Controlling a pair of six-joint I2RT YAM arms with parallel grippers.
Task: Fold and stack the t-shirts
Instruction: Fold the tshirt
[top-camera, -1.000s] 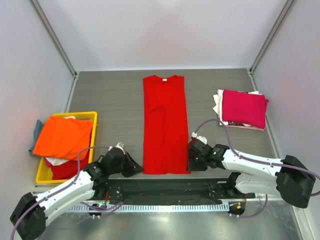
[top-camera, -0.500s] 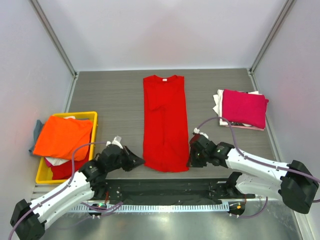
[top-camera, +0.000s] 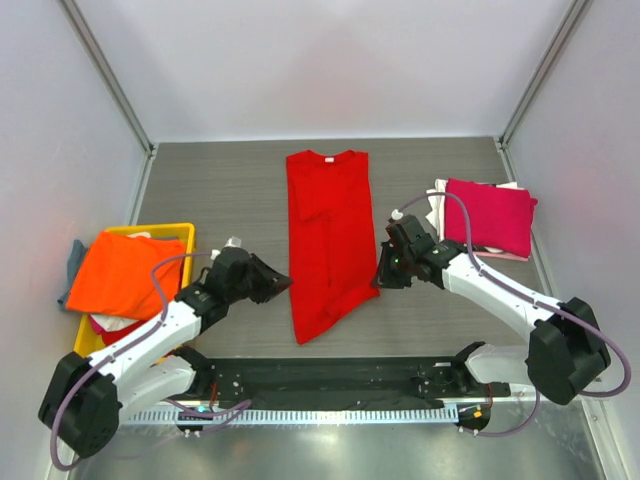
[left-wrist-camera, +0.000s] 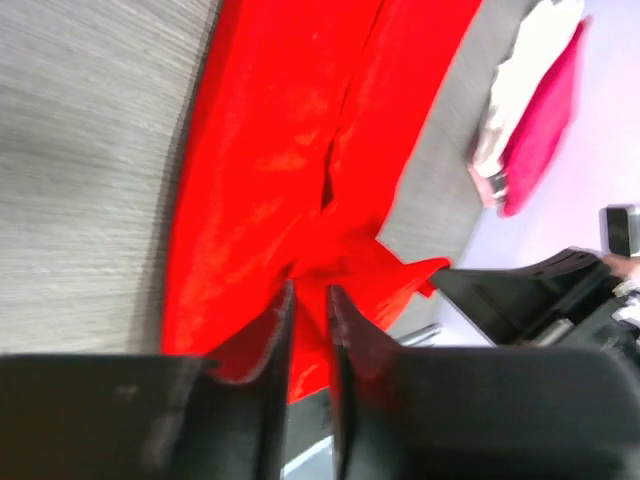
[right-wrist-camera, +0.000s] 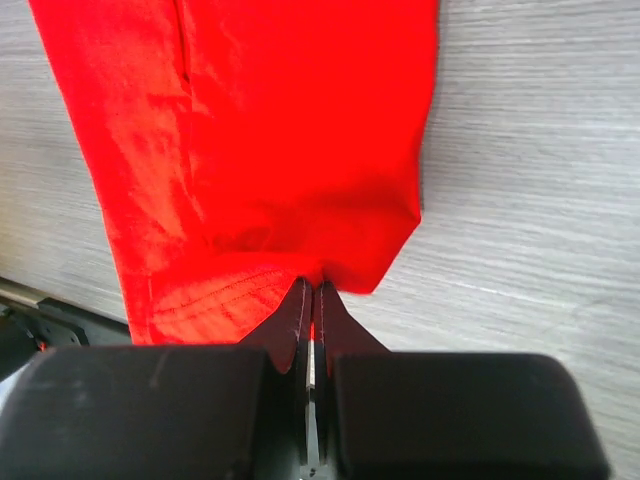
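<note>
A bright red t-shirt (top-camera: 328, 220) lies in a long narrow strip down the middle of the table, neck at the far end. My left gripper (top-camera: 287, 284) is slightly open and empty beside its left edge, seen in the left wrist view (left-wrist-camera: 310, 295) with red cloth (left-wrist-camera: 290, 150) beyond the fingers. My right gripper (top-camera: 379, 280) is shut on the near right corner; in the right wrist view (right-wrist-camera: 313, 285) it pinches the cloth's edge (right-wrist-camera: 290, 120). The hem is lifted at the right and slants down to the near left corner. A folded magenta shirt (top-camera: 488, 215) lies on a white one (top-camera: 437, 210) at the right.
A yellow crate (top-camera: 185, 232) stands at the left, holding an orange shirt (top-camera: 125, 273) on top of white and red cloth. A grey-blue cloth (top-camera: 72, 262) hangs by its left side. A black rail (top-camera: 330, 375) runs along the near edge. Walls stand left, right and far.
Both grippers have moved away from the near edge toward the far side, the right one carrying its hem corner. The shirt's near right corner has lifted off the table.
</note>
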